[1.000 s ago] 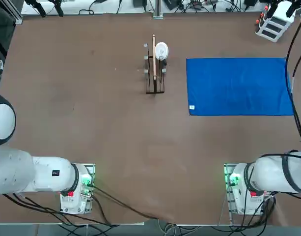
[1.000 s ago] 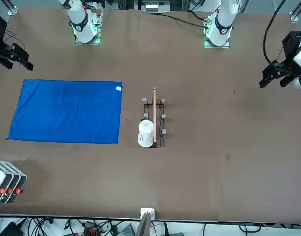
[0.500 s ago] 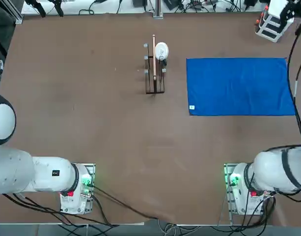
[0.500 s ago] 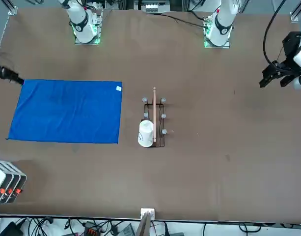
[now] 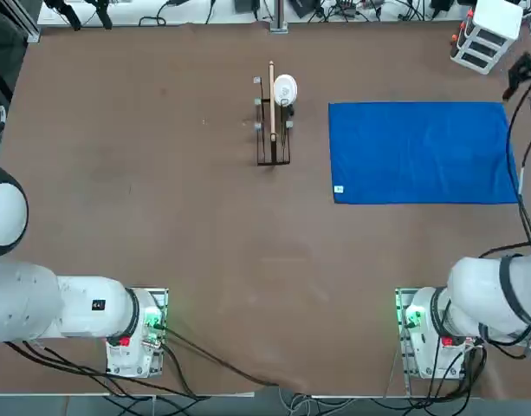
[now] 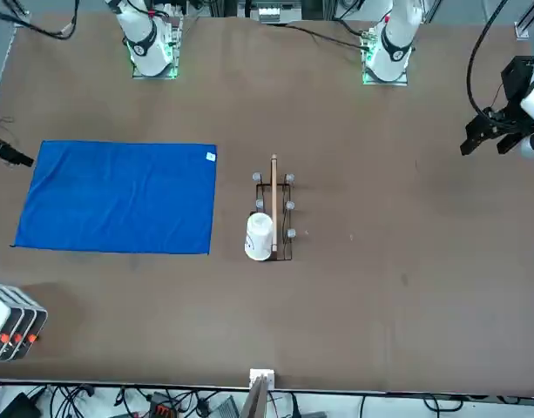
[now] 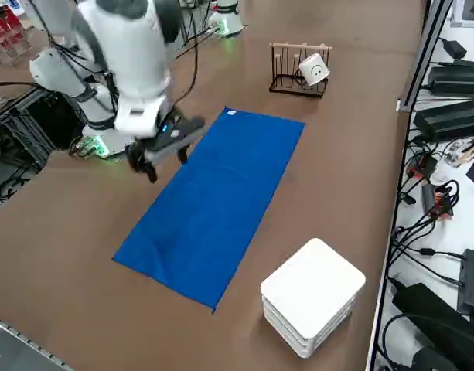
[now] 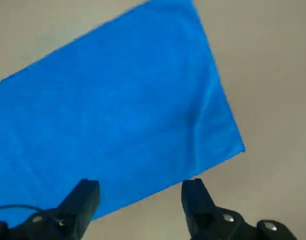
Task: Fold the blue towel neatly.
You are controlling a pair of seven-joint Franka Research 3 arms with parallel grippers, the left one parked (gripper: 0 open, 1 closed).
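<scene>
Blue towel (image 8: 113, 110) beneath wide-parted, empty jaws

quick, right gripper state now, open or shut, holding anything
Right gripper: open, holding nothing, hovering above the long edge of the blue towel, not touching it.

Overhead and front views opposed, side oblique, wrist close, sharing blue towel (image 5: 421, 152)

We see a brown worktop (image 5: 204, 225). Cables (image 5: 334, 10) run along its far edge, more cables (image 7: 430, 193) and black boxes (image 7: 453, 116) on a white surface off one side, metal frame (image 7: 20, 124) beside the near edge.
</scene>
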